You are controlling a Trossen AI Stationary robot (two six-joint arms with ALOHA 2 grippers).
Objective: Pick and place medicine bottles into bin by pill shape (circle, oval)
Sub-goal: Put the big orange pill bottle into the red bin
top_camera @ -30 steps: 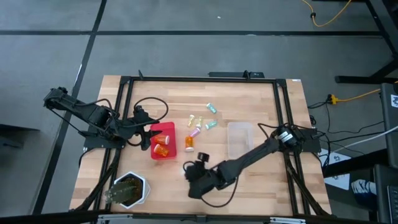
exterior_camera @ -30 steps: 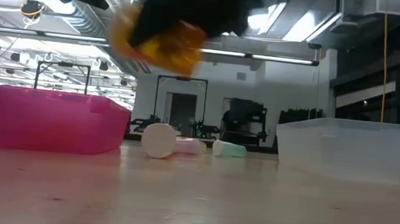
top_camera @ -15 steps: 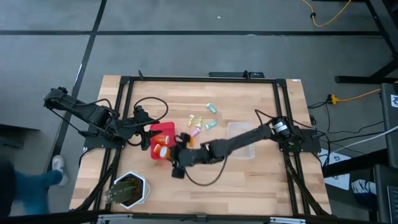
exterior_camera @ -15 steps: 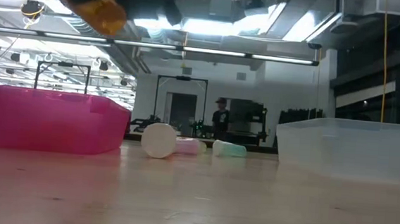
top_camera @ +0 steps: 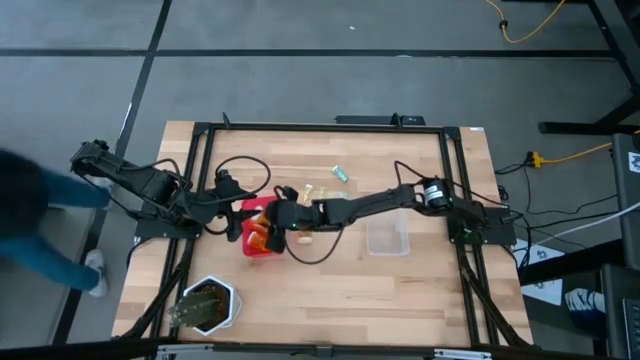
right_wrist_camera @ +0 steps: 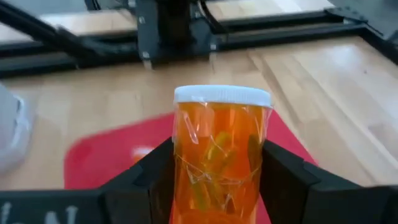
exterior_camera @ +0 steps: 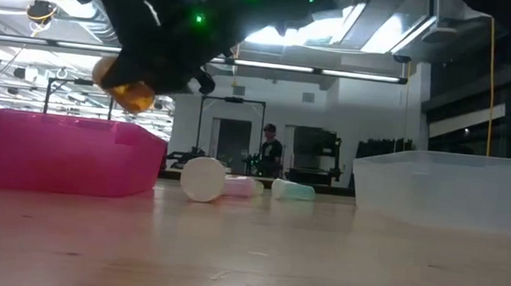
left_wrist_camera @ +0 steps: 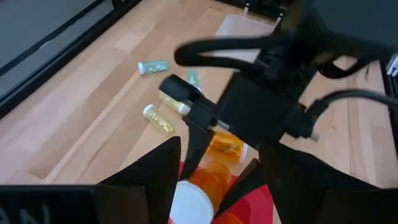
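Observation:
My right gripper (top_camera: 275, 222) reaches in from the table's right and is shut on an orange medicine bottle (right_wrist_camera: 221, 162) with a white cap. It holds the bottle above the pink bin (exterior_camera: 74, 153). More orange bottles (top_camera: 261, 238) lie in that bin. Small pastel vials (top_camera: 340, 174) lie on their sides on the wood beyond it. My left gripper (top_camera: 233, 215) waits open at the bin's left edge. An orange bottle (left_wrist_camera: 193, 196) in the bin shows between its fingers. My right gripper pinches the orange bottle's body (right_wrist_camera: 186, 168) between its two fingers, one on each side. The white cap (right_wrist_camera: 222, 95) stands clear beyond the fingers. The fingers come slanting down from the table's right. The bottle hangs lifted clear above the pink bin (exterior_camera: 128, 94).
A clear bin (top_camera: 386, 235) stands right of centre. A white hexagonal pot (top_camera: 208, 305) sits at the near left. One capped bottle (exterior_camera: 203, 178) lies on its side between the bins. A person (top_camera: 35, 225) walks past the table's left side, and another person (exterior_camera: 269, 148) stands far behind.
My right gripper has carried the orange bottle from the near middle of the table toward the far left. It now hangs over the pink bin, still shut on the bottle, which stays clear of the table. A person has walked along the table's left side.

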